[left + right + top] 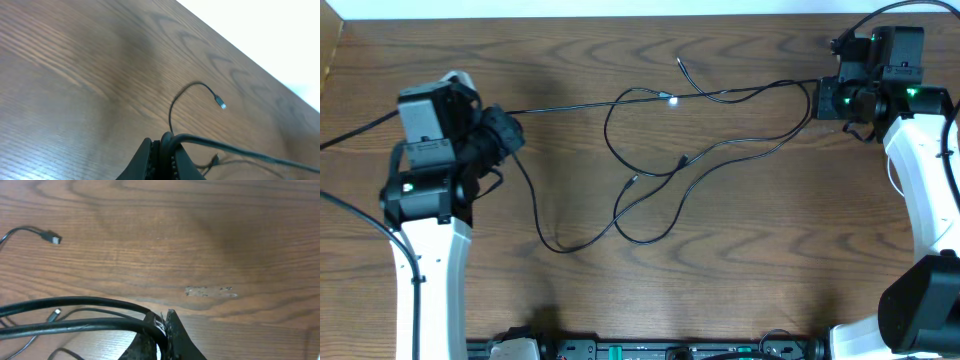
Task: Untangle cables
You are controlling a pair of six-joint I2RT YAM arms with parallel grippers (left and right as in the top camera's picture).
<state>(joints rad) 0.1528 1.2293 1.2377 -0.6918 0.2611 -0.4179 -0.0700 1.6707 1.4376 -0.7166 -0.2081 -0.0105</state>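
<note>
Thin dark cables (pixel 650 172) lie in crossed loops at the table's middle. One strand (pixel 570 104) runs taut to my left gripper (pixel 510 130), and two strands (pixel 770 90) run to my right gripper (pixel 820 100). The left wrist view shows the left gripper (pixel 162 150) shut on a cable (pixel 225 147), with a free plug end (pixel 221 105) beyond. The right wrist view shows the right gripper (pixel 162 320) shut on a black cable loop (pixel 75 301), with plug ends (pixel 55 239) nearby. I can make out a thin white cord by my right arm; every other cord looks dark.
A free plug end (pixel 680 62) points toward the far edge, and a bright plug tip (pixel 670 98) sits on the upper strands. A long loop (pixel 555 248) sags toward the front. A pale scuff (pixel 210 291) marks the wooden table. White wall borders the far edge.
</note>
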